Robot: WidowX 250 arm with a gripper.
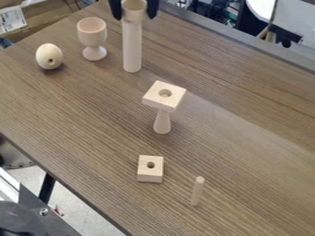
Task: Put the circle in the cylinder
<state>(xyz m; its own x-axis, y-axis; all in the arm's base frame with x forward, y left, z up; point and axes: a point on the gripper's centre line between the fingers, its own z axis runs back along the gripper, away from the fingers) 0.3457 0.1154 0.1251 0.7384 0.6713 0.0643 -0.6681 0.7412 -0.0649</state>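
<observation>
Because a central alignment is presumably wanted, the round, pale wooden ring (134, 14) is held at the top of the tall, pale wooden cylinder (132, 48) by the black two-finger gripper (134, 18), its fingers parted to the ring's width, seemingly pressed against both sides; whether the ring is seated cannot be told. A pale wooden goblet (92, 31), drilled wooden egg (48, 54), square-topped wooden stand (162, 122), holed wooden block (150, 176) and slim wooden peg (197, 192) are spread over the brown wood-grained table (240, 124), with grey floor (92, 214) seen below.
</observation>
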